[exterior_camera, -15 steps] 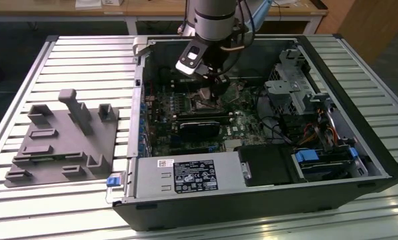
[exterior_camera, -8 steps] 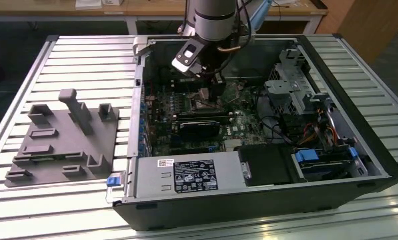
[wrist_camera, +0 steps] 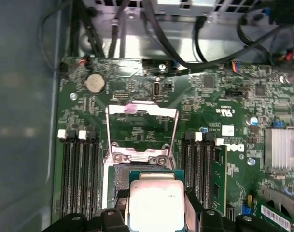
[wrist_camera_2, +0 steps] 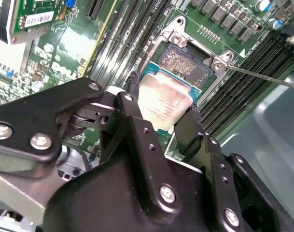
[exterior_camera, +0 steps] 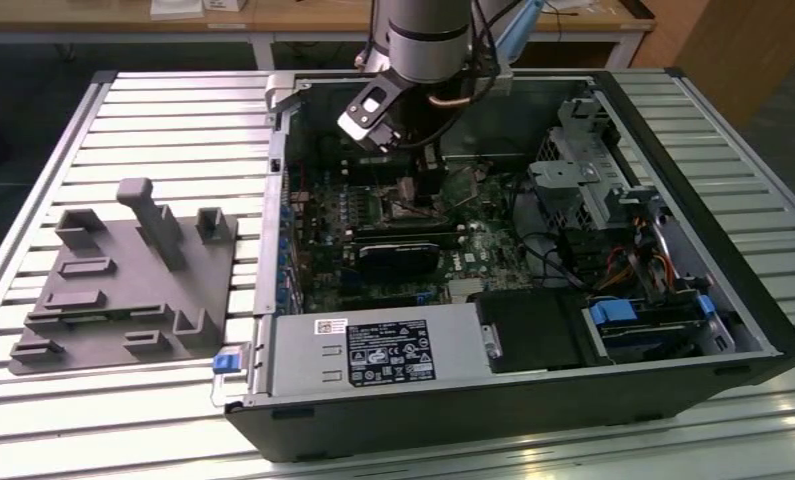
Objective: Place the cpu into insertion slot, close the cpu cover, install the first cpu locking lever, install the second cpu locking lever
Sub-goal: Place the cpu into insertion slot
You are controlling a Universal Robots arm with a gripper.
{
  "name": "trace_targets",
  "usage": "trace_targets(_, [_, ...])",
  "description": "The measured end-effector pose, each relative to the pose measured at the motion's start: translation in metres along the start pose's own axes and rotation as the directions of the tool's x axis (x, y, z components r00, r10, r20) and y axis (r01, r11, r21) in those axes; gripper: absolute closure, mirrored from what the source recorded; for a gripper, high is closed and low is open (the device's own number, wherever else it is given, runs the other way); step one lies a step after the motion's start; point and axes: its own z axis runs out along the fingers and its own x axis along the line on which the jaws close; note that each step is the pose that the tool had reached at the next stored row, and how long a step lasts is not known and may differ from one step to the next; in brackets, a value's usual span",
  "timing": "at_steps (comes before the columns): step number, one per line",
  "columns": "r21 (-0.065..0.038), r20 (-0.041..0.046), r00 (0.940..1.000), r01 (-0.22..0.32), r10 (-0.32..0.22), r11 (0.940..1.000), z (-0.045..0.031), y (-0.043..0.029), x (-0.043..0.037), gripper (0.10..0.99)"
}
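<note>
Exterior view: a computer case (exterior_camera: 504, 410) lay open on a slatted table (exterior_camera: 717, 130); the arm (exterior_camera: 424, 40) reached into it from twelve o'clock.
Gripper: in both wrist views the gripper (wrist_camera_2: 163, 95) (wrist_camera: 156, 209) was closed on the cpu, one black finger (wrist_camera_2: 132, 84) against one edge and the other finger against the opposite edge.
Cpu: the cpu (wrist_camera_2: 162, 107) (wrist_camera: 156, 203), a pale metal square on a green backing, was held between the fingers, face towards the cameras, over the near part of the insertion slot. Contact with the slot could not be told.
Insertion slot: the insertion slot (wrist_camera_2: 188, 63) was uncovered, its dark contact field showing beyond the cpu, inside a metal frame on the green motherboard (wrist_camera: 137, 87).
Cpu cover: the cpu cover (wrist_camera: 156, 111) was swung open, lying back from the slot on its hinge, with board visible through its window.
Lever: a thin metal lever (wrist_camera_2: 262, 76) stood out from a corner of the slot frame, unlatched.
Memory slots: black memory slots (wrist_camera: 79, 174) flanked the slot on both sides.
Power supply: a grey power supply (exterior_camera: 370, 355) with a dark label sat at six o'clock of the arm, inside the case.
Fixture plate: a grey fixture plate (exterior_camera: 117, 280) lay on the table at nine o'clock of the case, apart from it.
</note>
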Motion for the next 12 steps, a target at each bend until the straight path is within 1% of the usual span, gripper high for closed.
trace_targets(2, [-0.001, 0.0080, 0.9999, -0.009, 0.009, 1.0000, 0.0005, 0.0000, 0.0005, 0.549])
trace_targets(3, [-0.005, 0.0127, 0.9999, -0.009, 0.009, 0.9999, 0.0008, -0.0003, 0.0012, 0.549])
trace_targets(4, [-0.012, 0.0160, 0.9998, -0.009, 0.009, 0.9999, 0.0011, -0.0009, 0.0017, 0.549])
trace_targets(5, [-0.024, 0.0174, 0.9998, -0.009, 0.009, 0.9997, 0.0011, -0.0022, 0.0020, 0.549])
trace_targets(7, [-0.055, 0.0187, 0.9998, -0.009, 0.011, 0.9984, 0.0014, -0.0054, 0.0026, 0.549])
trace_targets(8, [-0.068, 0.0185, 0.9998, -0.010, 0.011, 0.9976, 0.0018, -0.0067, 0.0027, 0.549])
trace_targets(9, [-0.077, 0.0185, 0.9998, -0.010, 0.011, 0.9970, 0.0024, -0.0080, 0.0027, 0.549])
trace_targets(10, [-0.083, 0.0185, 0.9998, -0.010, 0.011, 0.9965, 0.0030, -0.0091, 0.0028, 0.549])
trace_targets(12, [-0.088, 0.0184, 0.9998, -0.010, 0.012, 0.9961, 0.0045, -0.0112, 0.0029, 0.549])
